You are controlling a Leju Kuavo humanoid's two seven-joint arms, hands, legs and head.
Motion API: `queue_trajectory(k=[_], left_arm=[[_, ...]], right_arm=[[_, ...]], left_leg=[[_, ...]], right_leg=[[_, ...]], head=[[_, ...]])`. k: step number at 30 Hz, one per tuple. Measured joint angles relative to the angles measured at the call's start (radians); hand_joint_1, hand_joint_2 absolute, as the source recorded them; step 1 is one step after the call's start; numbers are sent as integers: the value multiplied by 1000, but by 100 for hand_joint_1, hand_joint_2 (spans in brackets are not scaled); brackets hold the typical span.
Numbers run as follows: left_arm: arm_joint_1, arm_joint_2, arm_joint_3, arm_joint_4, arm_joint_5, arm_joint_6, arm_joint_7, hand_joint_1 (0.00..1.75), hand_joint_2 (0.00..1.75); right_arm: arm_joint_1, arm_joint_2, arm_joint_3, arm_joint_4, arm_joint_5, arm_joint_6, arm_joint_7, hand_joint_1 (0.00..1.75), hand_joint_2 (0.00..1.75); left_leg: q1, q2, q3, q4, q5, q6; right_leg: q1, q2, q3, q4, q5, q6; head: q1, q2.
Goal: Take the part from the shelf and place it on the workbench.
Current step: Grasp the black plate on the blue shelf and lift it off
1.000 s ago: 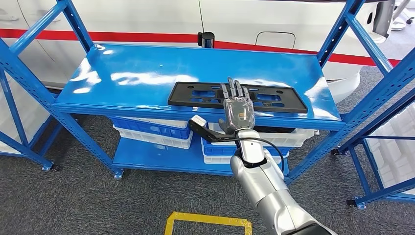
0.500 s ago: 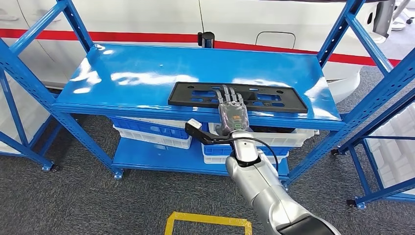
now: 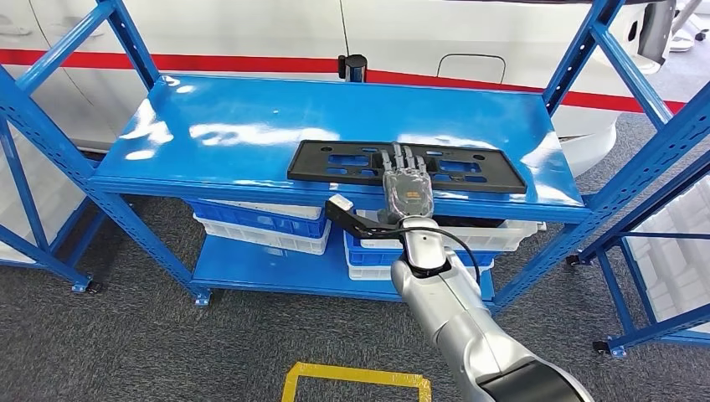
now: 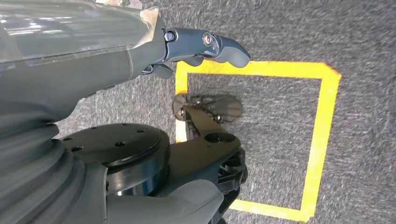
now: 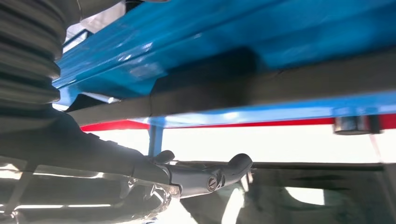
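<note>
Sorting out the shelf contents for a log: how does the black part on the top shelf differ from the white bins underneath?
The black part is a flat, thin plate with cut-out slots; the white bins are deep boxes. The part lies on the top shelf under the right hand; the bins sit stacked with blue ones on the lower shelf. Both are on the same blue rack.

Blue steel shelving [image 3: 251, 117] stands on grey carpet [image 3: 126, 352]; more blue frames [image 3: 653, 167] flank it left and right. White and blue crates [image 3: 259, 228] sit on its lower level. Yellow floor tape [image 3: 356, 377] lies near; a white, red-striped wall [image 3: 251, 33] lies far.
</note>
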Motion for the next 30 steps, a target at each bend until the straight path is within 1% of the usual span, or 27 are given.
queue_trajectory(k=[4,5,10,15,30], left_arm=[[0,1,-9,0,-40,58,-79,0,0],[0,1,-13,0,-44,56,-87,0,0],[-1,2,-19,0,-46,6,-57,0,0],[-2,2,-21,0,-51,-24,-54,0,0],[-7,2,-23,0,-58,-49,-69,0,0]], right_arm=[[-8,-17,-14,-1,0,2,13,0,175],[-8,-20,-14,-1,0,3,15,0,175],[-8,-34,-30,-4,0,12,20,0,175],[-7,-51,-56,-17,0,14,21,0,175],[-4,-73,-83,-32,0,14,21,0,175]], left_leg=[[0,0,0,0,0,0],[0,0,0,0,0,0],[0,0,0,0,0,0],[0,0,0,0,0,0],[0,0,0,0,0,0]], right_leg=[[0,0,0,0,0,0],[0,0,0,0,0,0],[0,0,0,0,0,0],[0,0,0,0,0,0],[0,0,0,0,0,0]], head=[[0,0],[0,0],[0,0],[0,0],[0,0]])
